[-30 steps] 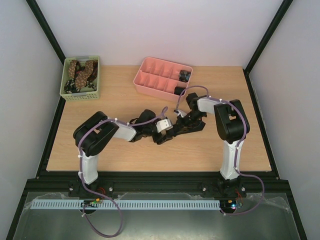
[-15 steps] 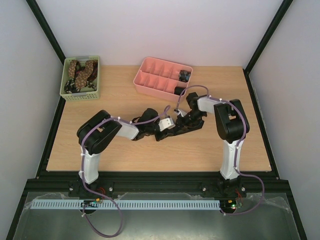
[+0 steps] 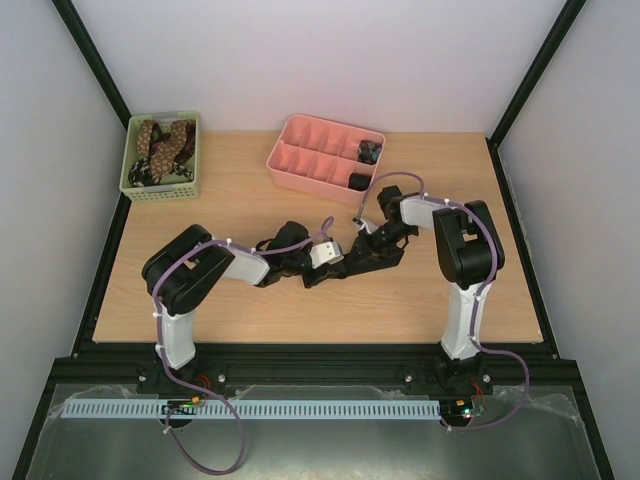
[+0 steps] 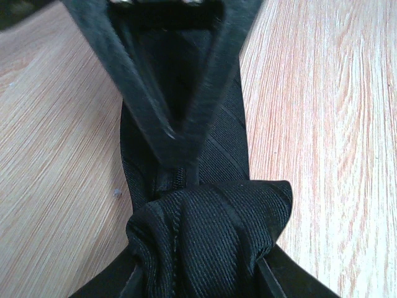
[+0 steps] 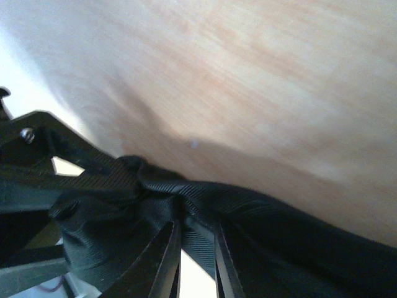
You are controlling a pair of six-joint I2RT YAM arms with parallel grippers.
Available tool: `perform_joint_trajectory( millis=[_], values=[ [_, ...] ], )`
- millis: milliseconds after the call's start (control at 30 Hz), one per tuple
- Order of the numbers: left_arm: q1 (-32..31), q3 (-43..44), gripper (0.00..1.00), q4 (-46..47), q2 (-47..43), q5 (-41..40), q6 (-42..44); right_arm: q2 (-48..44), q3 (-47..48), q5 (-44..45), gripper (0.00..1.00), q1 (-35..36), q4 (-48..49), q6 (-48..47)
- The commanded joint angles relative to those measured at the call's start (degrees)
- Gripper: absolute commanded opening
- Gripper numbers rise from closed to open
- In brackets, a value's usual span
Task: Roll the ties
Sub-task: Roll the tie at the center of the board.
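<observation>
A black ribbed tie (image 4: 226,139) lies flat on the wooden table, its near end wound into a loose coil (image 4: 211,239). My left gripper (image 4: 205,280) is shut on that coil, one finger pressing each side. My right gripper (image 4: 172,152) points down onto the flat strip just beyond the coil. In the right wrist view its jaws (image 5: 197,239) stand a narrow gap apart, with the tie's fabric (image 5: 205,245) lying slack across the gap. From above, both grippers (image 3: 338,270) (image 3: 360,258) meet at the table's middle and hide most of the tie.
A green basket (image 3: 133,188) at the back left holds brown spotted ties (image 3: 160,145). A pink divided tray (image 3: 300,180) at the back centre has dark rolled ties (image 3: 370,152) in its right-hand compartments.
My left gripper has closed from wide open onto the coil. My right gripper's jaws have parted slightly from shut. Both wrists shifted a little at the table's middle.
</observation>
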Motion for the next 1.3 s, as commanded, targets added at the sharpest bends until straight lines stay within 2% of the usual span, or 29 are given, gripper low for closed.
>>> perform_joint_trajectory(
  millis=[0,167,267,433,533,633,767,867,1133,1267],
  values=[
    [0.3,-0.6,0.3,-7.6,-1.2,-1.3,-0.7,2.7,-4.5,5.0,0.17,0.8,0.6,-0.3],
    [0.3,-0.1,0.34,-9.5,-7.0,-2.7,-2.8,5.0,-4.2,10.3,0.15,0.2,0.9,-0.8],
    [0.0,0.3,0.36,-11.8,-8.8,-6.7,-2.5,5.0,-4.4,11.0,0.15,0.1,1.1,-1.1],
    [-1.0,1.8,0.37,-17.9,-3.4,-15.1,1.0,5.0,-4.3,11.1,0.16,0.1,0.8,-1.9],
    [-1.2,2.5,0.38,-19.2,-0.1,-17.2,1.2,4.5,-3.4,11.3,0.17,0.1,0.4,-2.7],
    [-2.5,3.4,0.38,-20.2,1.4,-18.1,2.2,3.3,-1.4,9.0,0.22,0.1,-1.4,-3.5],
    [-3.3,4.1,0.39,-21.4,2.2,-18.3,2.7,-0.4,0.8,-0.3,0.35,0.1,-3.5,-1.9],
    [-3.3,4.1,0.39,-21.7,2.1,-18.0,2.7,-2.5,1.0,-6.1,0.41,0.7,-3.9,1.0],
    [-3.4,4.3,0.4,-22.3,2.2,-17.5,3.0,-2.0,0.3,-8.2,0.43,2.5,-1.6,6.2],
    [-3.4,4.0,0.4,-22.2,2.0,-16.8,3.3,2.0,1.5,-5.6,0.38,2.6,-1.0,6.0]
  ],
)
